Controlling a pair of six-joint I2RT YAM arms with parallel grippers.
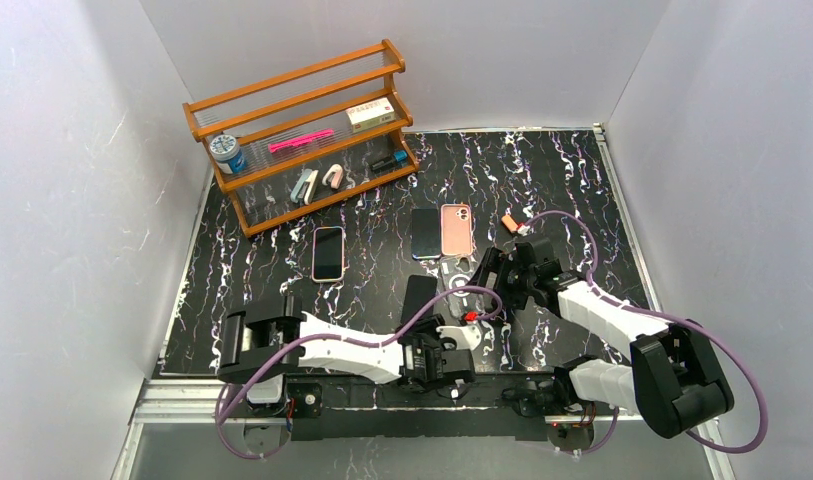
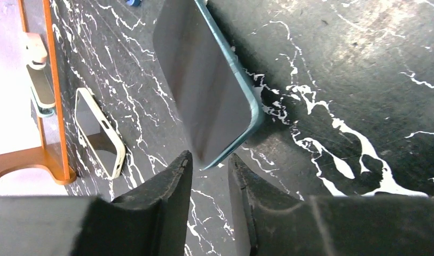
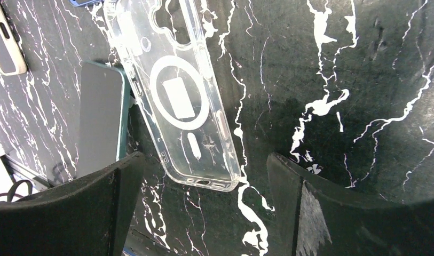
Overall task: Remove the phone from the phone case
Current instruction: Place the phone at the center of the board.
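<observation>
A dark-screened phone point(image 2: 204, 80) with a teal edge lies bare on the black marbled table. Its near corner sits just ahead of the narrow gap of my left gripper point(image 2: 210, 158), which is open and holds nothing. To the phone's right lies the empty clear case point(image 3: 177, 96) with its round ring, flat on the table. My right gripper point(image 3: 205, 156) stands open wide over the case's bottom end, with the phone point(image 3: 100, 117) beside its left finger. From above, the phone point(image 1: 419, 297) and case point(image 1: 460, 272) lie side by side between my left gripper point(image 1: 434, 335) and right gripper point(image 1: 485, 270).
A wooden shelf point(image 1: 302, 130) with small items stands at the back left. A phone in a pale case point(image 1: 328, 253), a dark phone point(image 1: 425, 233) and a pink phone point(image 1: 456, 229) lie mid-table. A small orange object point(image 1: 509, 224) lies behind the right arm. Purple cables loop over both arms.
</observation>
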